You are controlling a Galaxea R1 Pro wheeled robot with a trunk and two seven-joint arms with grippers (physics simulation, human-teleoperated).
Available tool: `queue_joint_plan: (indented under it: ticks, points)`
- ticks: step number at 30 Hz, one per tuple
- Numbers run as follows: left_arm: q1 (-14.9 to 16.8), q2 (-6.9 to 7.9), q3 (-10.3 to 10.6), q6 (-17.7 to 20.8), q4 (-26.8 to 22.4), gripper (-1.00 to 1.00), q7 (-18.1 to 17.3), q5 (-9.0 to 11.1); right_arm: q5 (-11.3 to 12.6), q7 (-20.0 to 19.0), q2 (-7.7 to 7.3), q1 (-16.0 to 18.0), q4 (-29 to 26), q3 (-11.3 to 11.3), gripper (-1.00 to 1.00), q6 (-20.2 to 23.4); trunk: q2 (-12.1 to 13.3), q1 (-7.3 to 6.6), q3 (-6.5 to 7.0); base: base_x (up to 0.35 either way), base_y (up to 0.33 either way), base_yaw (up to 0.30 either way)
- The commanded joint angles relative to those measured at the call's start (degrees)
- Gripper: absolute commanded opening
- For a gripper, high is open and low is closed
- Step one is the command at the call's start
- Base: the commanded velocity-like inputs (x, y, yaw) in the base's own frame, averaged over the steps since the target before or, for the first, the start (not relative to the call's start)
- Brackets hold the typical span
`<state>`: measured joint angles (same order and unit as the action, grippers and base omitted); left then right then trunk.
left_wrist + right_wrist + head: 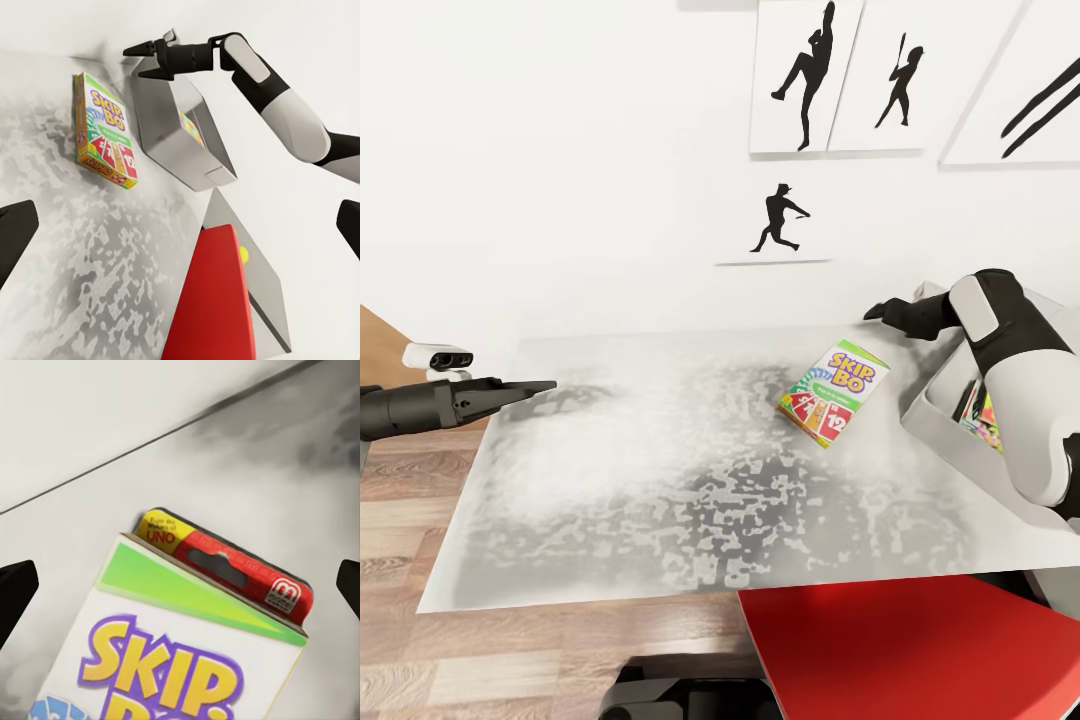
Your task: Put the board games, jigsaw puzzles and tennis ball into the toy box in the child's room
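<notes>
The right pincer [154, 58], jaws wide, hangs past the far end of the green, yellow and red Skip-Bo card box [832, 391] on the mottled grey and white table [610, 500]; closing there would probably miss the box.

The left pincer [540, 387] looks wide open.

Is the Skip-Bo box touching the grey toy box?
Apart. In the head view a strip of bare table lies between the Skip-Bo box and the toy box; the left wrist view shows the same gap.

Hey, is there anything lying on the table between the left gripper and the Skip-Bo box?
No. In the head view the table is bare between the left gripper and the Skip-Bo box.
</notes>
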<state>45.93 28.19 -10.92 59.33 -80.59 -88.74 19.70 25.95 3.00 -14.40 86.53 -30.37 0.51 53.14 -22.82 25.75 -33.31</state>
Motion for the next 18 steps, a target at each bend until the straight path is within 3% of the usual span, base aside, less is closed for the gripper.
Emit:
queue_joint_plan:
  ticks: [1,18]
  points:
    - [0.0,0.02,0.0,0.6,0.0,1.00,-0.2,0.0,0.4,0.3,0.02,0.0,0.0,0.1,1.00,0.2,-0.1,0.03,-0.08,0.000,0.000,0.000]
    - [0.0,0.04,-0.1,0.6,0.0,1.00,-0.2,0.0,0.4,0.5,0.16,0.0,0.0,0.2,1.00,0.3,-0.1,0.03,-0.10,0.000,0.000,0.000]
